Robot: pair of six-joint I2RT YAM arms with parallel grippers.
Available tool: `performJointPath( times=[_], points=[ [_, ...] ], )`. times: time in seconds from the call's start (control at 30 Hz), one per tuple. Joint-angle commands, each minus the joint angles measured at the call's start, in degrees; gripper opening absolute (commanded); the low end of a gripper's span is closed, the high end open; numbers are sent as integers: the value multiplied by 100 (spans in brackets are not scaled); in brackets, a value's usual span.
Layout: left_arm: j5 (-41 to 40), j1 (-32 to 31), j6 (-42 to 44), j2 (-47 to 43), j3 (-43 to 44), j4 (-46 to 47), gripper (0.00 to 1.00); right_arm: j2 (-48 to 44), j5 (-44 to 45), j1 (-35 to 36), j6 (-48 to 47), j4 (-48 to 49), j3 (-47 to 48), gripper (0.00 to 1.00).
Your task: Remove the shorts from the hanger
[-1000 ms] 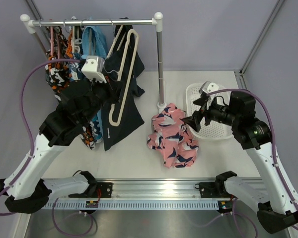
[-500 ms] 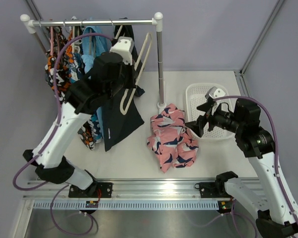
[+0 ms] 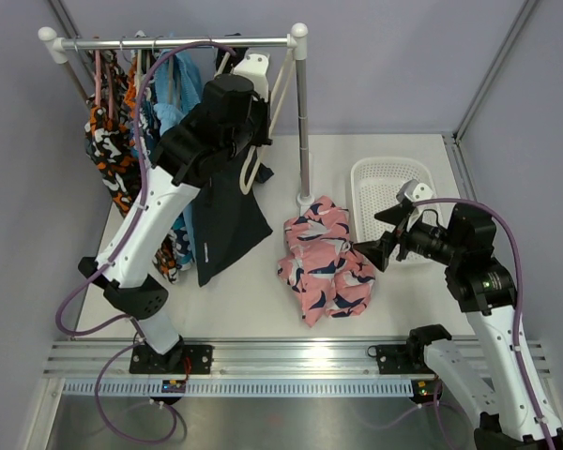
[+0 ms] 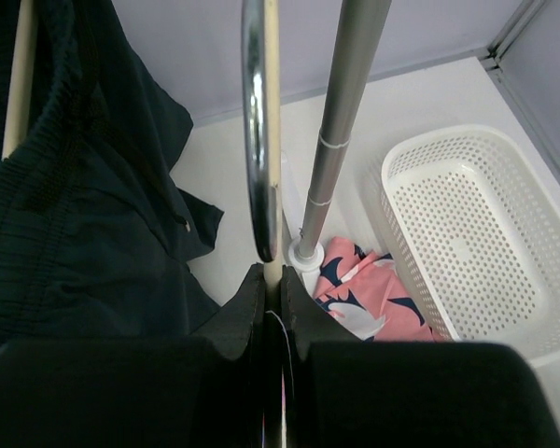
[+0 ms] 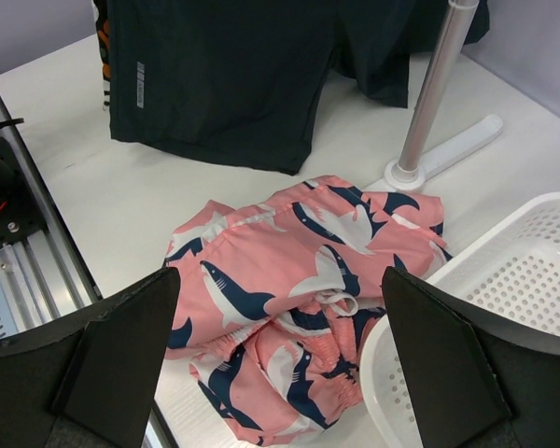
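Observation:
The pink shorts [image 3: 327, 264] with a navy and white print lie crumpled on the table by the rack's foot, free of the hanger. They also show in the right wrist view [image 5: 308, 271] and the left wrist view [image 4: 364, 289]. The cream hanger [image 3: 283, 80] is bare and held high near the rail. My left gripper [image 3: 261, 94] is shut on the hanger's thin cream bar [image 4: 273, 140], the jaws [image 4: 272, 273] pinching it. My right gripper [image 3: 380, 246] is open and empty, just right of the shorts and above them [image 5: 280, 373].
A white perforated basket [image 3: 387, 202] stands at the right [image 5: 504, 308]. The rack's rail [image 3: 178, 42] and upright post [image 3: 302, 122] carry a navy garment [image 3: 220, 216], an orange-black-white garment [image 3: 108, 141] and other clothes on the left.
My left arm has moved the bare hanger to the right, close to the rail. My right gripper has drawn back slightly from the shorts. The shorts have not moved.

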Motion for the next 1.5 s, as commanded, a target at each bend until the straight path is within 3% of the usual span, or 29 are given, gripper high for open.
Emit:
performJointPath(
  times=[0.0, 1.47],
  points=[
    [-39, 39, 250, -399, 99, 701, 0, -46, -302, -50, 73, 231, -55, 99],
    [936, 1085, 127, 980, 916, 2029, 0, -222, -619, -50, 91, 257, -231, 100]
  ],
)
